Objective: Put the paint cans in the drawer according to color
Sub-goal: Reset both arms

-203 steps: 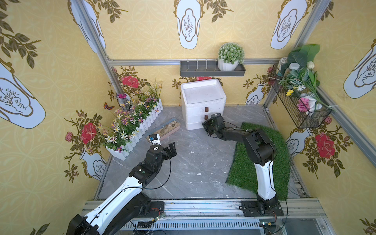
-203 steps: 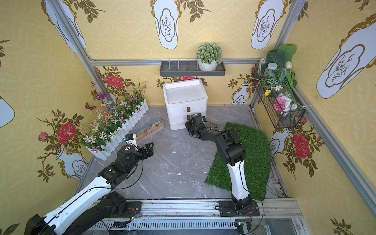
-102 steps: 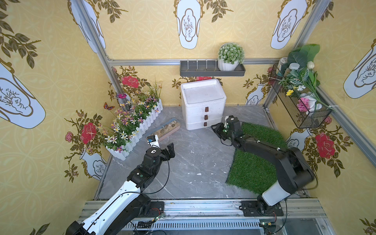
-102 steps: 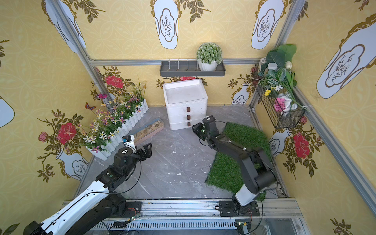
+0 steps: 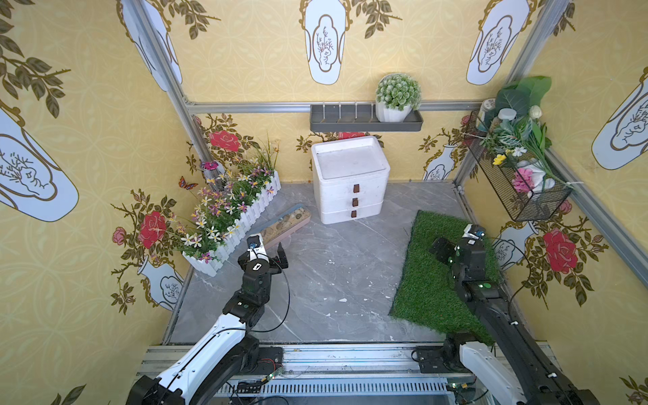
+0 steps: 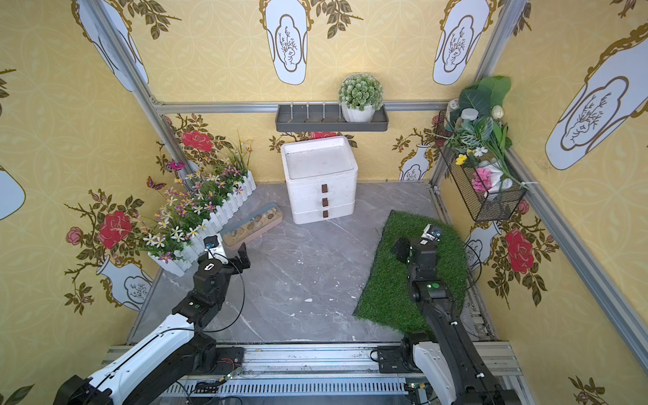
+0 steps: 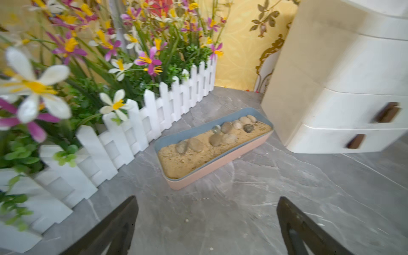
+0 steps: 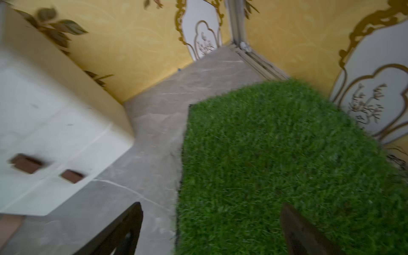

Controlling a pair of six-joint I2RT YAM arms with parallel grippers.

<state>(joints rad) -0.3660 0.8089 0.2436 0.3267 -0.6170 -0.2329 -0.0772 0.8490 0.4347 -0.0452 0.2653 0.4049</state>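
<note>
While no paint cans show in any view, all three drawers of the white drawer unit point(image 5: 350, 182) at the far centre stand shut. The cans are most likely inside it, though their sorting by colour cannot be checked. The left gripper point(image 7: 206, 198) hovers wide and empty on the near left, near the sand tray point(image 5: 285, 224). The right gripper point(image 8: 210, 204), also wide and empty, hangs over the grass mat point(image 5: 431, 273) on the right. The step in hand looks like parking both arms. Each should lift before drawing back, clear of the flower fence point(image 5: 245, 217) and the mat's edge, without nudging the unit.
</note>
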